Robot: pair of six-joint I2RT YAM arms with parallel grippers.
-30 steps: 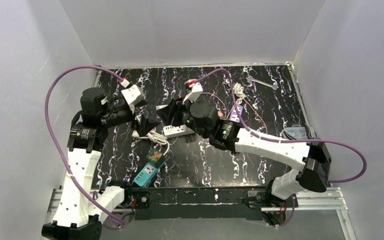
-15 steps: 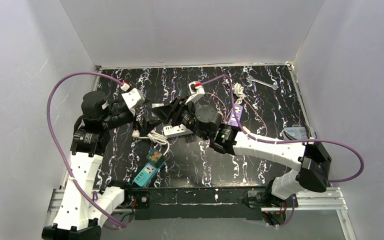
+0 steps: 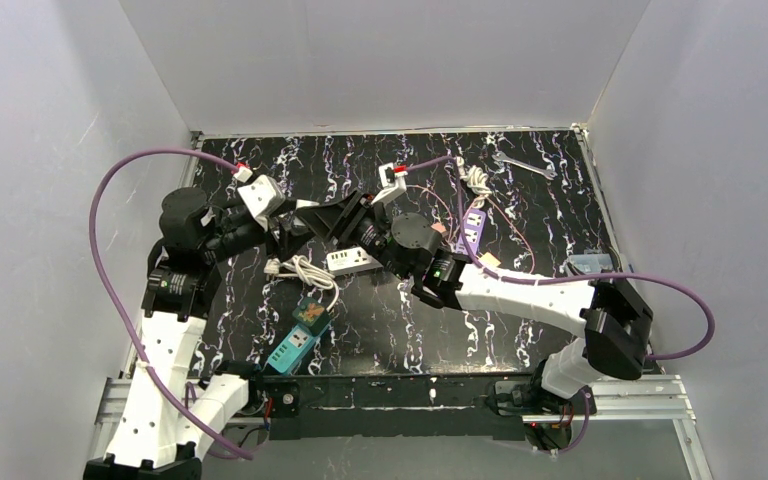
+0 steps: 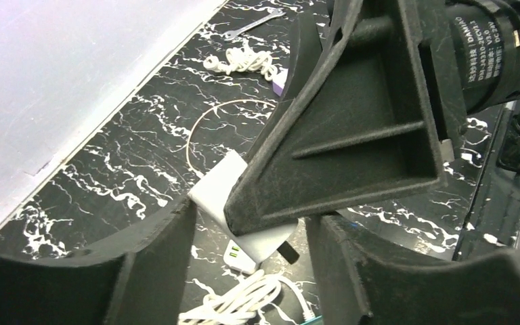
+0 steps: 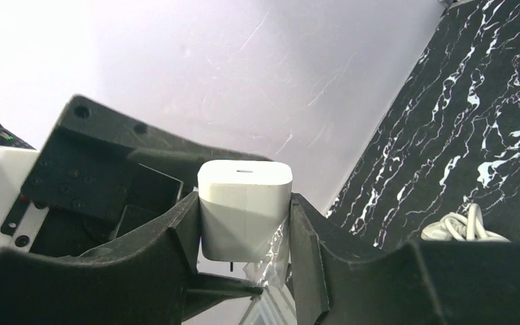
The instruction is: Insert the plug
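Observation:
The plug [image 5: 244, 203] is a white cube-shaped charger with dark prongs on its underside. My right gripper [image 5: 242, 211] is shut on it and holds it above the table. From the left wrist the plug [image 4: 258, 242] lies between my left gripper's fingers [image 4: 156, 257], one finger against its edge and the other close by its far side. In the top view the left gripper [image 3: 295, 233] and right gripper [image 3: 337, 218] meet tip to tip, partly hiding the plug. A white power strip [image 3: 352, 261] lies on the table just below them.
A coiled white cable [image 3: 305, 270] and a teal socket block [image 3: 295, 345] lie near the left arm. A purple power strip [image 3: 472, 225], a white cord bundle [image 3: 477, 180] and a wrench [image 3: 523, 164] sit at the back right. White walls enclose the table.
My left gripper has come in toward the right gripper and its jaws have narrowed round the plug. The right gripper has carried the plug a little back and left.

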